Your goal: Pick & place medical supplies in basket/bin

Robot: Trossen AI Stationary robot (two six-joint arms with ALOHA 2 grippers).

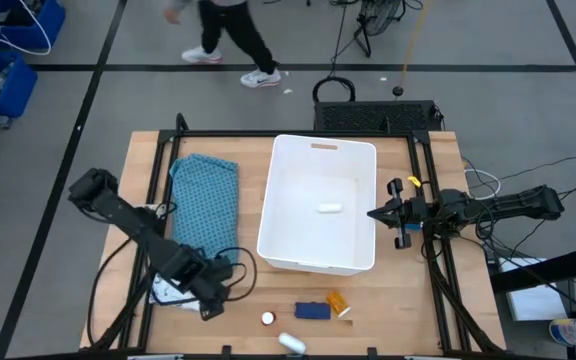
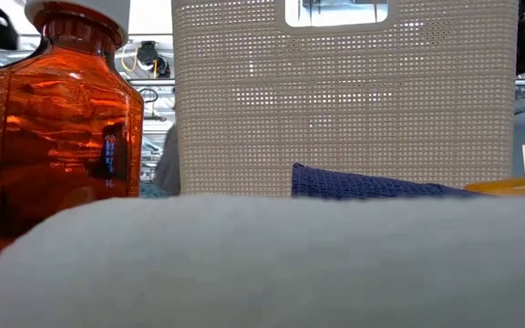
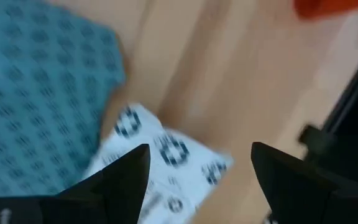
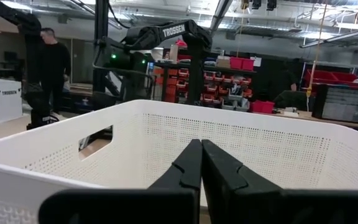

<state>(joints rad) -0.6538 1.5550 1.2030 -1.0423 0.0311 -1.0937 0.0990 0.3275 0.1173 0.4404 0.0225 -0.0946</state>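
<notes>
The white bin (image 1: pixel 318 250) stands mid-table with one small white tube (image 1: pixel 330 208) on its floor. My left gripper (image 1: pixel 211 297) is open and hovers near the table's near-left part; the left wrist view shows its fingers (image 3: pixel 201 163) over the flat white printed packet (image 3: pixel 166 155), which lies flat beside the teal cloth (image 1: pixel 206 205). My right gripper (image 1: pixel 373 213) is shut and hangs at the bin's right rim (image 4: pixel 73 180). Along the near edge stand or lie the red small bottle (image 1: pixel 268 318), a blue piece (image 1: pixel 313 311), the orange pill bottle (image 1: pixel 338 302) and another white tube (image 1: pixel 290 342).
A black frame borders the wooden table (image 1: pixel 408 300). Cables trail from the left arm near the packet (image 1: pixel 173 293). In the low view the red bottle (image 2: pixel 57 128) and the blue piece (image 2: pixel 363 182) stand before the bin's wall (image 2: pixel 344 91). A person walks beyond the far edge (image 1: pixel 233 40).
</notes>
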